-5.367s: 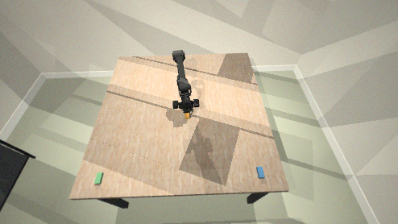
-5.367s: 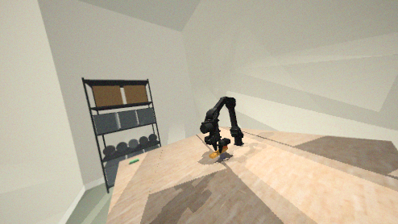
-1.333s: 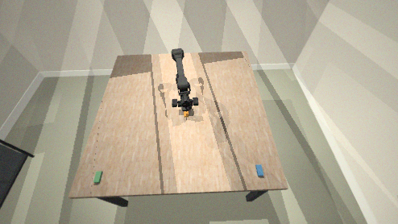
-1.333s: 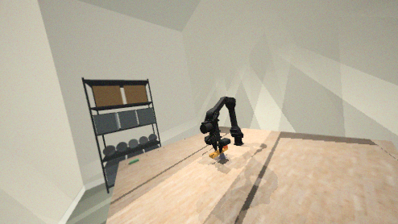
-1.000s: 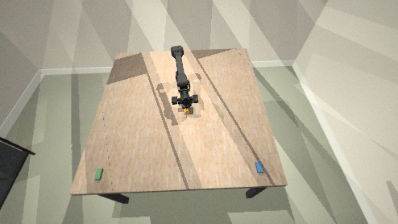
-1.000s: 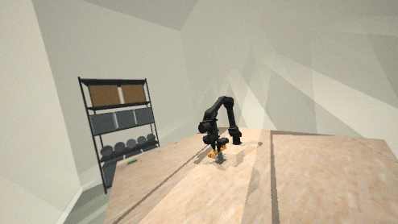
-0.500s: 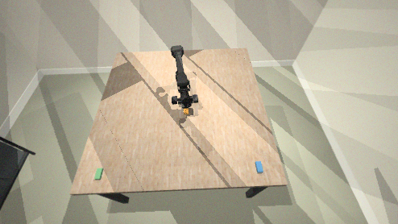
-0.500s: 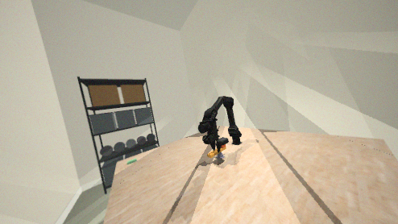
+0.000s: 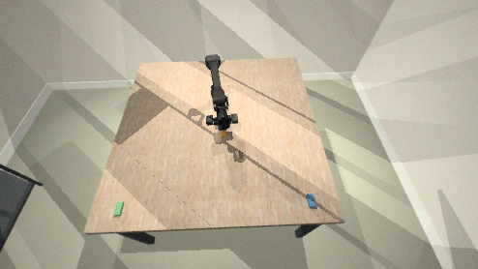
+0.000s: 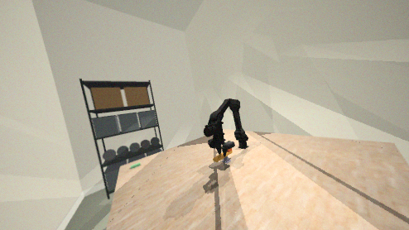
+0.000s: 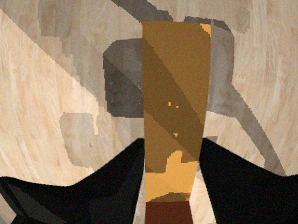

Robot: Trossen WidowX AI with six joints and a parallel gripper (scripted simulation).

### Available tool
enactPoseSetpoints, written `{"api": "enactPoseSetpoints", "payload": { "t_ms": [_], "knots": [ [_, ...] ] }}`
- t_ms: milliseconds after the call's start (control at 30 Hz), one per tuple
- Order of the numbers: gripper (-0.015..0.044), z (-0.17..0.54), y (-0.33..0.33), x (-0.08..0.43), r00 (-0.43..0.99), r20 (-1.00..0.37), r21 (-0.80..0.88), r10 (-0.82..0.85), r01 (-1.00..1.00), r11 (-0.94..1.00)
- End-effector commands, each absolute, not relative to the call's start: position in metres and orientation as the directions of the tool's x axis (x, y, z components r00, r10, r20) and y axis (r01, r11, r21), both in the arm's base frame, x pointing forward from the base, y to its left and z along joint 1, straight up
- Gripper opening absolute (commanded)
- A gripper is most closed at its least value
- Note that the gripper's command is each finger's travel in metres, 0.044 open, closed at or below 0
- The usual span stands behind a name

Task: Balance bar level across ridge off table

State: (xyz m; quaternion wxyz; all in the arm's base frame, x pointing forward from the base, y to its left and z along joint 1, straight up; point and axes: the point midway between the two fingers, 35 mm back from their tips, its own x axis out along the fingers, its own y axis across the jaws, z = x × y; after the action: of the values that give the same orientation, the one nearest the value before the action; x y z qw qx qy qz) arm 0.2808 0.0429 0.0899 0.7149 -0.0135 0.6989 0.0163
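Note:
The orange bar [image 9: 223, 134] [image 10: 218, 158] [image 11: 175, 75] runs lengthwise between the fingers, with a dark red part [image 11: 168, 214] at the near end in the wrist view. My gripper [image 11: 172, 144] [image 10: 223, 154] points down over the bar. Its fingers stand slightly open, one close along each side of the bar, with hardly any gap. A small bluish piece [image 10: 227, 160], perhaps the ridge, shows under the bar in the exterior view; the bar hides it in the wrist view. Whether the bar is exactly level cannot be told.
A green block [image 9: 118, 209] [image 10: 135, 165] lies near the table's front left corner, and a blue block [image 9: 312, 200] near the front right corner. Both are far from the arm. A shelf rack [image 10: 97, 111] stands beyond the table. Shadows cross the table [image 9: 169, 194].

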Motion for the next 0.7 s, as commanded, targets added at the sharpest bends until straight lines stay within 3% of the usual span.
{"api": "enactPoseSetpoints", "payload": {
  "t_ms": [0, 667],
  "knots": [
    [0.017, 0.0899, 0.0429, 0.2808, 0.022, -1.0, 0.004, 0.004, -0.042, 0.999],
    [0.0185, 0.0899, 0.0429, 0.2808, 0.022, -1.0, 0.004, 0.004, -0.042, 0.999]
  ]
}}
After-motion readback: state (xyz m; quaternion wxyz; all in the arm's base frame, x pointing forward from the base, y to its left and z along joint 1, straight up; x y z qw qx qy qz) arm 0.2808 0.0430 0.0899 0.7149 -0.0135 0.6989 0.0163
